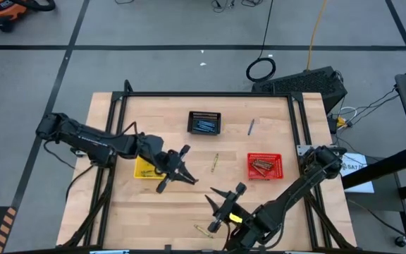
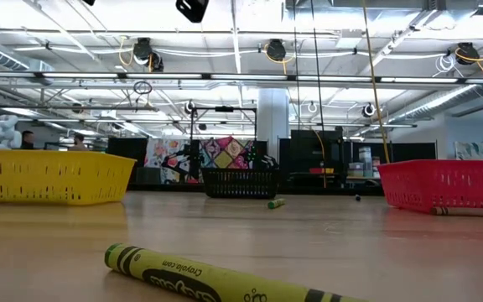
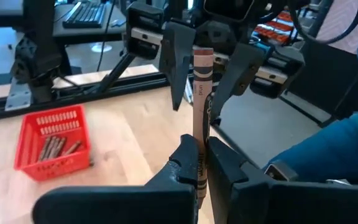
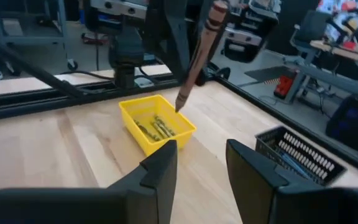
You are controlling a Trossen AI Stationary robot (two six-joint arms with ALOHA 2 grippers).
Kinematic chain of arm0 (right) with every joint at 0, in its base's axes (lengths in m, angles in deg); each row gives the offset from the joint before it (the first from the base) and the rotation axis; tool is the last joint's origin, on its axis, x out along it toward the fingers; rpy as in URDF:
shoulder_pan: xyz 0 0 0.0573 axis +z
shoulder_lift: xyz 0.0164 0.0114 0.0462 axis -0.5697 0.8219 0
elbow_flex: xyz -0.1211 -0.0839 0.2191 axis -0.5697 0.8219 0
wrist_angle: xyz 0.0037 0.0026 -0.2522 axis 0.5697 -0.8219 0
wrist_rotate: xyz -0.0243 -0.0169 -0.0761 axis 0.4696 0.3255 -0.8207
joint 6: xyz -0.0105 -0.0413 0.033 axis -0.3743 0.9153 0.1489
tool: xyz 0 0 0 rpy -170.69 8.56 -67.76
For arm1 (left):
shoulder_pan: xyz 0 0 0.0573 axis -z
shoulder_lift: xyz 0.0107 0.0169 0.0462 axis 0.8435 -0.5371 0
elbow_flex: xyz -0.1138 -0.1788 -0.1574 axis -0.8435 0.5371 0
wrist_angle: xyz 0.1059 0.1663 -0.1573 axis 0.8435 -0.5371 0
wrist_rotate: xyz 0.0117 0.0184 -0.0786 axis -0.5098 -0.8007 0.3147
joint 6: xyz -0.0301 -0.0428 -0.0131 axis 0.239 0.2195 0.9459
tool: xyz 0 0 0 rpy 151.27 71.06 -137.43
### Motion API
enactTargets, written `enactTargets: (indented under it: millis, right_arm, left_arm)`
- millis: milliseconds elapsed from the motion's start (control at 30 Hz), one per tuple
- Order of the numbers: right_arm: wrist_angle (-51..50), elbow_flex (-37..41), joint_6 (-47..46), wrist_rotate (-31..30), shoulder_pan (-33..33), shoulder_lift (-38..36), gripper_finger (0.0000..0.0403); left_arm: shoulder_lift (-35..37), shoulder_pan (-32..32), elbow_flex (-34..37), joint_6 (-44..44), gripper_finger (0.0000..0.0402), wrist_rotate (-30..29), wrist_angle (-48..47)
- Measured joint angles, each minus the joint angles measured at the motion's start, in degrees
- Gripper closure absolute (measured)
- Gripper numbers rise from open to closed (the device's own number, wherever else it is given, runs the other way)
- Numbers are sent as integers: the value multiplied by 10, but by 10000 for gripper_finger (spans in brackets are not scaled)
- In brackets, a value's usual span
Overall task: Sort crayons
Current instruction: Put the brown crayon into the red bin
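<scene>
Your left pincer is clamped tight on a brown-red crayon and holds it upright in the air, just beside the yellow basket, which already has yellow-olive crayons in it. Your right pincer faces it from close by with its fingers partly open and nothing between them. On the desk you have loose crayons lying out: one yellow-olive between the baskets, another near the front edge, and a blue-grey one beside the black basket; brown-red ones sit in the red basket.

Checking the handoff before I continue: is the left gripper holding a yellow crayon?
No. The left gripper is shut on a brown crayon, held upright above the table.
</scene>
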Motion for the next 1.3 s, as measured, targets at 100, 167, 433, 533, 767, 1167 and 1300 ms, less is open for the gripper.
enactTargets:
  millis: [100, 167, 433, 533, 767, 1167, 1300]
  right_arm:
    - [45, 0, 52, 1, -4, 0, 277]
    - [67, 0, 67, -1, -9, 0, 277]
    - [171, 0, 162, 11, -35, 0, 277]
    - [237, 0, 239, 29, -40, 0, 277]
    - [302, 0, 313, 43, -52, 0, 277]
    - [369, 0, 400, 43, -59, 0, 293]
    - [369, 0, 398, 42, -59, 0, 339]
  left_arm:
    - [0, 10, 0, 0, 394, -1, 9]
    - [0, 17, 0, -2, 394, -1, 16]
    - [0, 26, 0, -5, 394, -2, 26]
    - [0, 26, 0, -5, 394, -2, 26]
    - [0, 26, 0, -5, 394, -2, 25]
    - [0, 26, 0, -17, 394, -2, 22]
    - [0, 26, 0, -19, 394, -2, 22]
